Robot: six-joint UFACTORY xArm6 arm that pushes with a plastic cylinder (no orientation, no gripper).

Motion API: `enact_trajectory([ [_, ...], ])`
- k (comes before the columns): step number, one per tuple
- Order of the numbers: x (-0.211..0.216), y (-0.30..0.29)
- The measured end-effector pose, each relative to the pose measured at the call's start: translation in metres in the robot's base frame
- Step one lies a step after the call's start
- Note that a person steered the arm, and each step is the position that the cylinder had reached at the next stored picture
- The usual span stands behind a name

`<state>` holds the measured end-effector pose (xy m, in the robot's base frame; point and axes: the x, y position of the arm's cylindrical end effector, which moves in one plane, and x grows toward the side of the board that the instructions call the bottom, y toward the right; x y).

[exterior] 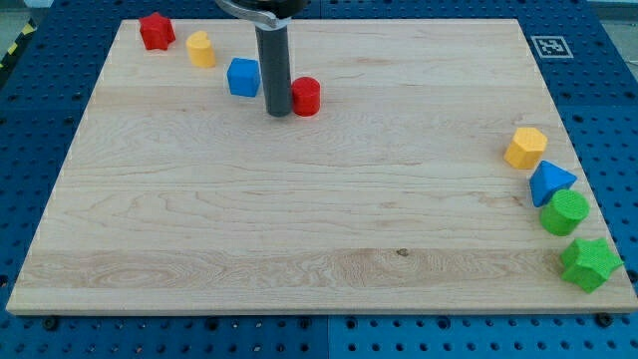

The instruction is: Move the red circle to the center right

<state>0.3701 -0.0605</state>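
Observation:
The red circle (306,96) is a short red cylinder lying on the wooden board (319,219) in the upper middle-left. My tip (278,114) stands on the board just to the left of the red circle, touching or nearly touching its left side. The rod rises from there out of the view's top. A blue cube (243,77) lies just left of the rod.
A red star (157,31) and a yellow block (200,48) lie at the top left. At the right edge lie a yellow hexagon (525,148), a blue triangle (550,182), a green circle (564,212) and a green star (589,263).

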Motion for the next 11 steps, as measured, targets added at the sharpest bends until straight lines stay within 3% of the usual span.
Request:
enact_trajectory([
  [1, -0.025, 0.000],
  [6, 0.002, 0.059],
  [11, 0.024, 0.206],
])
